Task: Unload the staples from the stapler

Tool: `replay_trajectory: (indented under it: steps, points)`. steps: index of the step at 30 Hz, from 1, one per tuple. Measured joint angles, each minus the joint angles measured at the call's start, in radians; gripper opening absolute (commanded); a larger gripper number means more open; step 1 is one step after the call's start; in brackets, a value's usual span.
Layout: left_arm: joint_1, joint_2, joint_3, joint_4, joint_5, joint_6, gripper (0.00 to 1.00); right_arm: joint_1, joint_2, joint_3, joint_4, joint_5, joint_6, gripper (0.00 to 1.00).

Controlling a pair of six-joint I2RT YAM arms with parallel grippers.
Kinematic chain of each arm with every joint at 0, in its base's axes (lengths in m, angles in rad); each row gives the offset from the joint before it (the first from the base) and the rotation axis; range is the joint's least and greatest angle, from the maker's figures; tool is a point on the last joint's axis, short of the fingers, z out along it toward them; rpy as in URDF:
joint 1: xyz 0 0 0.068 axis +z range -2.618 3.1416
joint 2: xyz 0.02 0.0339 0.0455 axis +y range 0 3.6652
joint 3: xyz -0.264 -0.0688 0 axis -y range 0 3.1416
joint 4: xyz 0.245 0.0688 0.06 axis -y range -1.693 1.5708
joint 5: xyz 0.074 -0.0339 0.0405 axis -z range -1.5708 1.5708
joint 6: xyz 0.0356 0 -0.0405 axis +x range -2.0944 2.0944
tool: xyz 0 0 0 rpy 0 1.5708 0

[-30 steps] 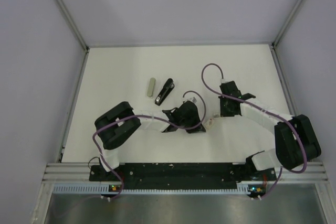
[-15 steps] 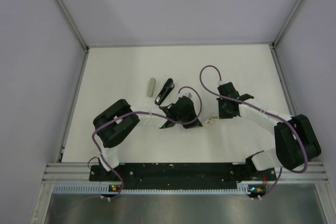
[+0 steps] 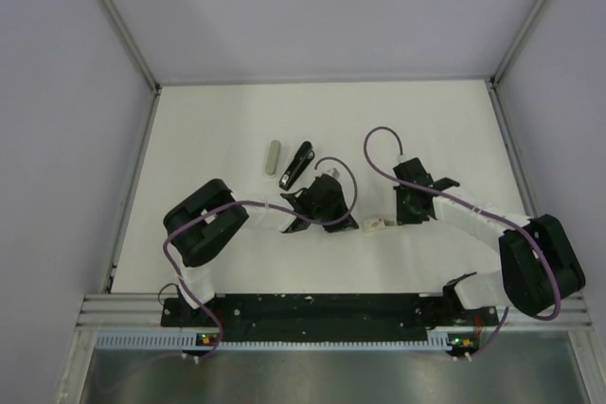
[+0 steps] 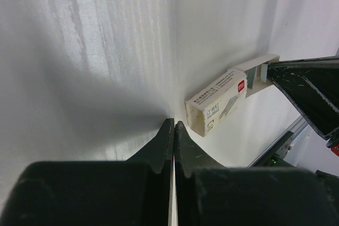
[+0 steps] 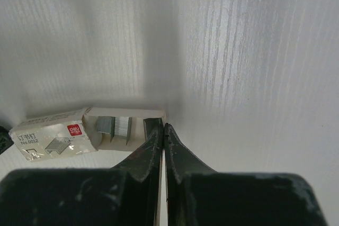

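Over the white table (image 3: 218, 120), I am holding my left claw (image 4: 173, 126) shut and empty, and my right claw (image 5: 162, 127) pinched on the end of the staple box's tray. The stapler (image 3: 297, 165) is lying just beyond my left claw, beside a grey bar (image 3: 273, 156). The open staple box (image 5: 53, 136) is waiting between my claws, likely as the drop-off spot.

A small white staple box (image 5: 53, 138) lies on the white table (image 3: 445, 130) with its inner tray slid partly out (grey staple strips (image 5: 114, 126) sit inside), well apart from a grey oblong bar (image 3: 273, 156)
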Motion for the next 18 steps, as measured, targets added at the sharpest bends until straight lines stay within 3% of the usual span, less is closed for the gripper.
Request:
replay_trajectory:
  steps: [18]
  points:
    - [0.022,-0.034,-0.023,-0.002,0.024,0.024,0.00,0.040,-0.032,-0.032,0.008,0.000,0.068,0.00]
